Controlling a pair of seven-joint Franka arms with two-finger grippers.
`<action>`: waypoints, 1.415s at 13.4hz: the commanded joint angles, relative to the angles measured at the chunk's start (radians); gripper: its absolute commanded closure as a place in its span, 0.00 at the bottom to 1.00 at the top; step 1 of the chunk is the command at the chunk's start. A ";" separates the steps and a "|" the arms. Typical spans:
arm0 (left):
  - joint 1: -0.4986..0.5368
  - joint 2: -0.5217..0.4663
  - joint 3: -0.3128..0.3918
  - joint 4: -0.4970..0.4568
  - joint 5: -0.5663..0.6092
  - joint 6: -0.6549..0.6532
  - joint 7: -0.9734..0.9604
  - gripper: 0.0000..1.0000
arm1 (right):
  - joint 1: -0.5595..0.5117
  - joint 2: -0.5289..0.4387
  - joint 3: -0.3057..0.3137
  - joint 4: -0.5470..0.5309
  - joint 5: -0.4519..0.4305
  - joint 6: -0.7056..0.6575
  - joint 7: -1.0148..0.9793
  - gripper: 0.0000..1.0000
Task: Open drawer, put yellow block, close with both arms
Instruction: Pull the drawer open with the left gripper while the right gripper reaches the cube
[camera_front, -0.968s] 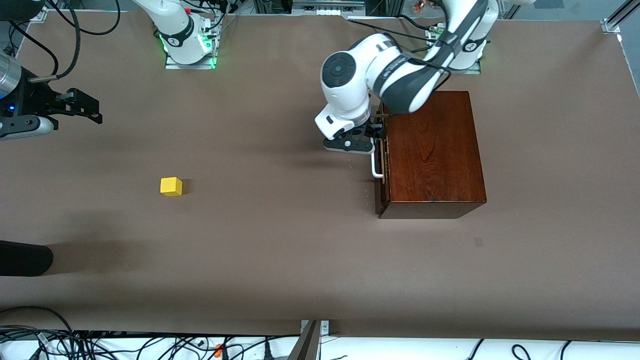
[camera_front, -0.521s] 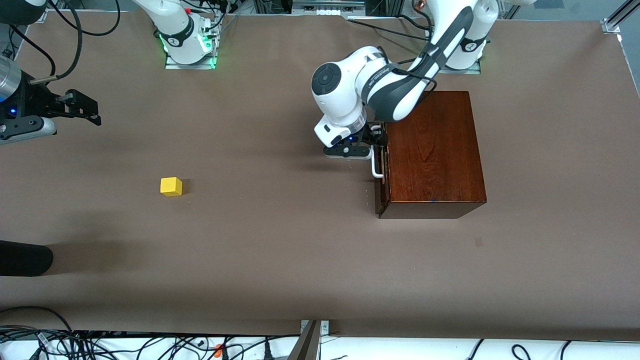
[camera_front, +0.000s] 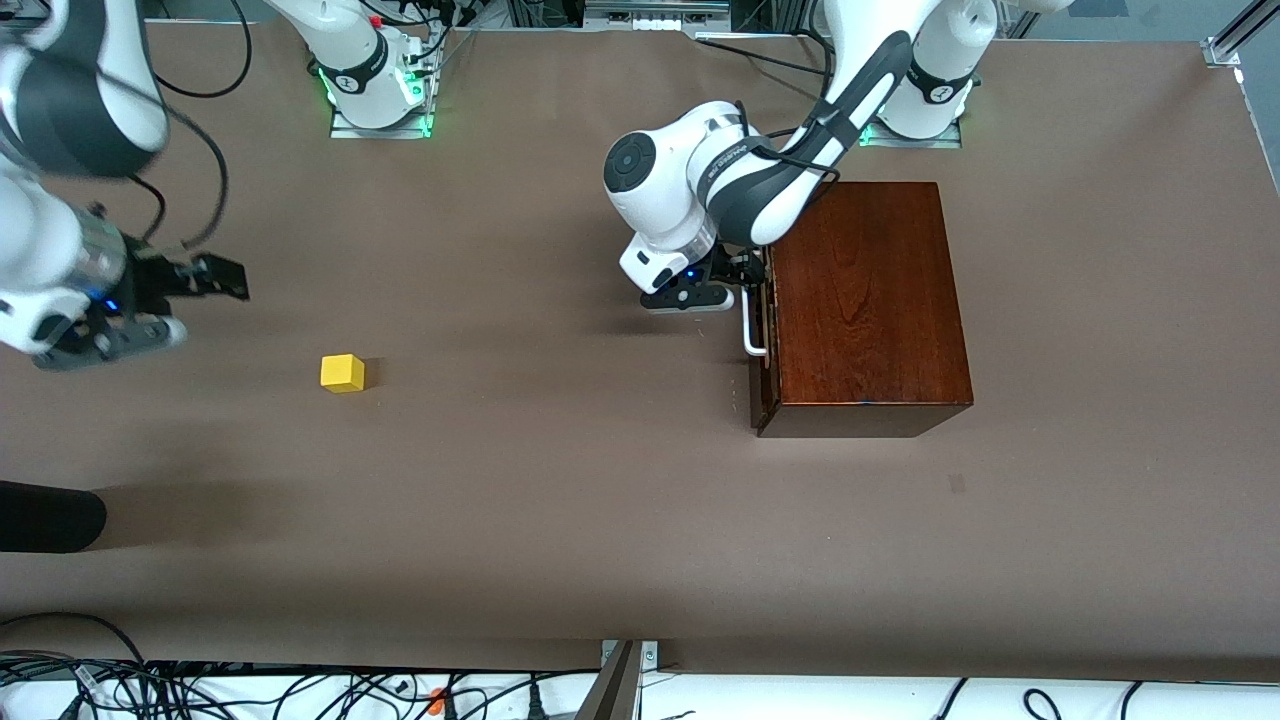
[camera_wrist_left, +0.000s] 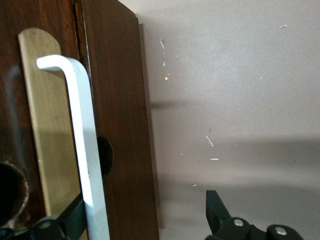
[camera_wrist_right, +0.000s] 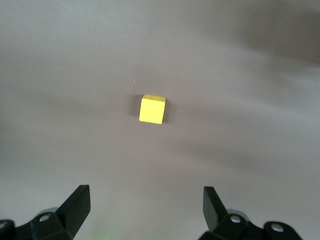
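Observation:
The dark reddish-brown wooden box (camera_front: 865, 300) stands toward the left arm's end of the table. Its drawer (camera_front: 762, 345) faces the right arm's end and looks shut. My left gripper (camera_front: 748, 276) is at the white handle (camera_front: 752, 335). In the left wrist view the left gripper (camera_wrist_left: 145, 215) is open, and the handle (camera_wrist_left: 82, 140) lies just inside one finger (camera_wrist_left: 72, 220). The yellow block (camera_front: 342, 373) sits on the table toward the right arm's end. My right gripper (camera_front: 215, 280) hangs open and empty above the table near the block. In the right wrist view the block (camera_wrist_right: 152, 109) lies ahead of the right gripper (camera_wrist_right: 145, 200).
A dark rounded object (camera_front: 45, 515) juts in at the right arm's end of the table. Cables (camera_front: 200, 690) lie off the table's edge nearest the front camera. The brown table (camera_front: 560, 480) spreads between block and box.
The right arm has swung in over the table toward the yellow block. The left arm has shifted slightly, its gripper staying at the drawer handle. Box and block have not moved.

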 joint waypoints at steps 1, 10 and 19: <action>-0.013 0.015 0.004 0.003 0.024 0.028 -0.035 0.00 | -0.004 0.044 0.006 0.021 0.001 0.033 -0.030 0.00; -0.060 0.040 0.003 0.052 -0.020 0.146 -0.069 0.00 | -0.001 0.170 0.007 -0.261 0.053 0.493 0.002 0.00; -0.089 0.052 0.003 0.108 -0.098 0.168 -0.069 0.00 | -0.005 0.233 0.007 -0.484 0.067 0.857 0.022 0.02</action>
